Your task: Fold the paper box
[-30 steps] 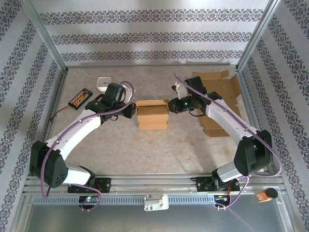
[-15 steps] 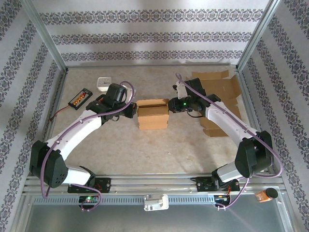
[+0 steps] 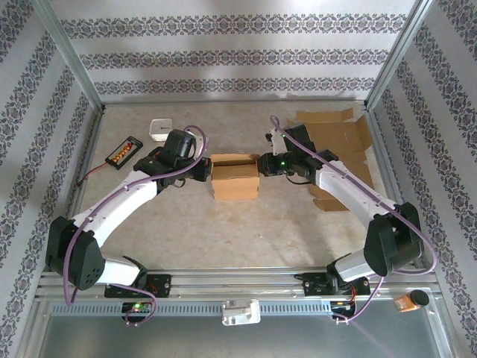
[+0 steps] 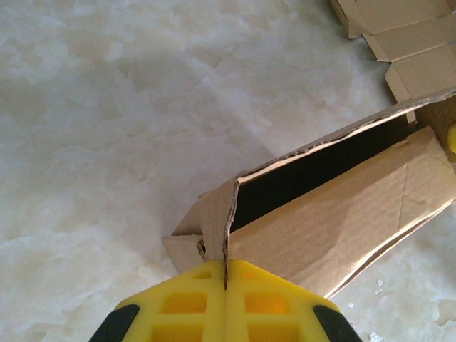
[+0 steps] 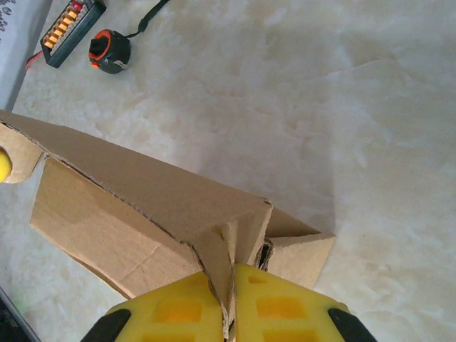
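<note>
My left gripper (image 4: 226,276) is closed, its yellow fingers (image 4: 271,299) pinching a thin cardboard edge at the near end of the paper box (image 4: 342,214). The box runs away ahead and to the right of it, with a dark gap open along the top. My right gripper (image 5: 232,279) is clamped tight on a folded flap at the opposite end, and the box body stretches off to its left. Seen from above, the box is held above the table (image 3: 223,239) directly between both grippers, touching each. Flat cardboard blanks (image 3: 339,145) lie just beyond my right gripper's outer side. A black-and-orange tape measure (image 5: 110,52) sits far ahead-left of it.
</note>
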